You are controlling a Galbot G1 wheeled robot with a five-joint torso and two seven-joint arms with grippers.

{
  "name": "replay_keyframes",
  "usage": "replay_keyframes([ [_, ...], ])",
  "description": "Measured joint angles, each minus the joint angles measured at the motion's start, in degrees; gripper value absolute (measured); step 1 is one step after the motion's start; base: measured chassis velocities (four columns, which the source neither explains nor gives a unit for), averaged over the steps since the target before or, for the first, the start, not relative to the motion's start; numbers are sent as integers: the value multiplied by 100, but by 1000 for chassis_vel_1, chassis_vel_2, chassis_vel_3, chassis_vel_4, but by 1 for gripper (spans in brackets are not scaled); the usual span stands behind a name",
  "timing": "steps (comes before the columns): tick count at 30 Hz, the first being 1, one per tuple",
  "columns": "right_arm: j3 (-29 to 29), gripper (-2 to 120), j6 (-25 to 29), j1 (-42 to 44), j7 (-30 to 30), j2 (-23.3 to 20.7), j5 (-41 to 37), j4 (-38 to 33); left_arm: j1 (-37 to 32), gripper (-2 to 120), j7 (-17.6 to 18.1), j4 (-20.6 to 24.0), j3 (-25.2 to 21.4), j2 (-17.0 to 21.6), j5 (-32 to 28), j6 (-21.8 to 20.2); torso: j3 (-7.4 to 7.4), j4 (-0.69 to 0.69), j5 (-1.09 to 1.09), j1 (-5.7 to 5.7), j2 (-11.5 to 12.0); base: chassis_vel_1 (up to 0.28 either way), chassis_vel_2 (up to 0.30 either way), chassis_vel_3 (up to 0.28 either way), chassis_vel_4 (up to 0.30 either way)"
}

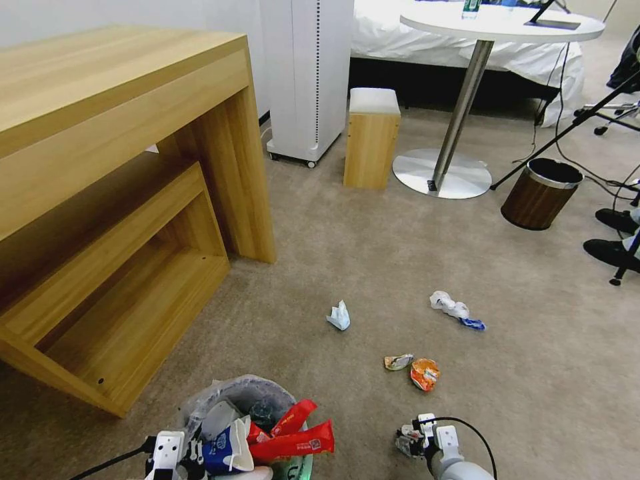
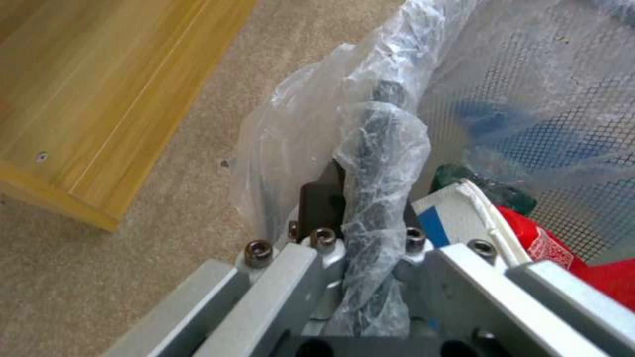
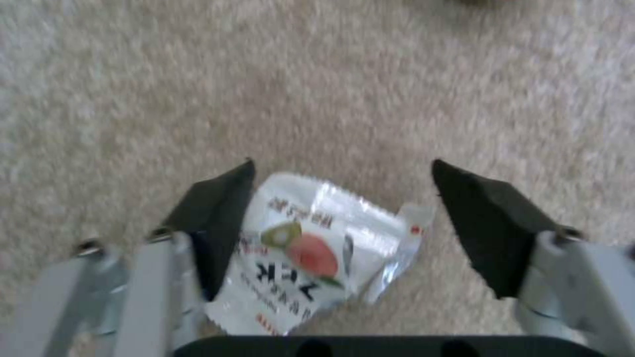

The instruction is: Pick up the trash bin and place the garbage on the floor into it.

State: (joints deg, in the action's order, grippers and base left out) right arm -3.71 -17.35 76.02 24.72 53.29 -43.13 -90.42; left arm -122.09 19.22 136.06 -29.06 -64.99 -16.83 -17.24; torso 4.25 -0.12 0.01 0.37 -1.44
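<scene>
Trash bin [image 1: 257, 400], small and round with a crinkly translucent plastic liner, is hanging from the left gripper [image 2: 360, 223] at the robot's lower left, already stuffed with red wrappers and a blue-and-white carton.

Left jaws are pinching tight on the bag-wrapped rim of the bin, close to the light wooden bench [image 1: 127, 293] on the beige carpet [image 1: 373, 253]. Right gripper [image 3: 344, 218] is hovering low over the carpet with its black pads spread wide on either side of a crumpled white snack wrapper [image 3: 317, 253] printed with fruit; one pad is touching the wrapper's edge, the other is standing apart, so nothing is being gripped. Farther ahead on the carpet are lying an orange wrapper [image 1: 425, 373], a crumpled white paper [image 1: 339, 315] and a white-and-blue scrap [image 1: 455, 310].
</scene>
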Motion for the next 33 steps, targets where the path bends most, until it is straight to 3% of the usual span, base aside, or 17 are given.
replay_keyframes([
  [3, -6, 52, 69, -61, -9, -51, -81, -44, -19, 0, -3, 0, 8, -11, 44, 26, 0, 0, 0, 0, 0, 0, 0, 0, 0],
  [12, 58, 26, 76, -84, -77, -134, -131, -154, -28, 0, -19, -1, 4, 14, 56, 30, 0, 0, 0, 0, 0, 0, 0, 0, 0],
  [31, -126, 97, -17, 65, -77, 22, -125, -4, -37, 0, -22, -46, -5, 80, 20, 26, 0, 0, 0, 0, 0, 0, 0, 0, 0],
  [33, -133, 99, -15, 67, -74, 45, -109, 20, -36, 0, -22, -48, -3, 84, 20, 26, 0, 0, 0, 0, 0, 0, 0, 0, 0],
])
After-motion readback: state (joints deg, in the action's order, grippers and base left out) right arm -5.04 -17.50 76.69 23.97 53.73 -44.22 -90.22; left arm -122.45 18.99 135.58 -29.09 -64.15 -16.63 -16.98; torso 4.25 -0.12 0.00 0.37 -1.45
